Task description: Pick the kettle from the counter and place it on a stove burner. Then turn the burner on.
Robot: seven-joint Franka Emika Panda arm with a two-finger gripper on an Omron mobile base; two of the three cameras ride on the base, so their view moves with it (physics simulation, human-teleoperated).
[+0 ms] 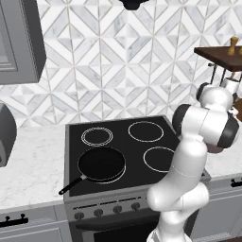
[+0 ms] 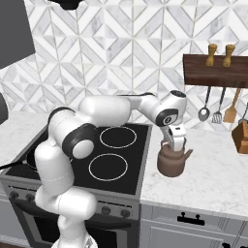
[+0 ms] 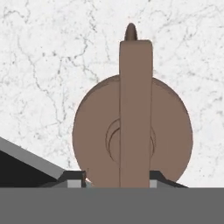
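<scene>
Beside kettle handle, fingers

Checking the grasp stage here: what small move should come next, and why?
Probably close the end effector on the kettle handle: the fingertips sit either side of the handle, with the kettle on the counter beside the stove.

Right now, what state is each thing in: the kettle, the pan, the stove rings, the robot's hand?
Squat copper-brown metal kettle: upright on the white marble counter, lid on.
Black frying pan: empty, on a front burner.
Thin white burner ring: bare.
Hand: at the kettle's handle; grip unclear.
</scene>
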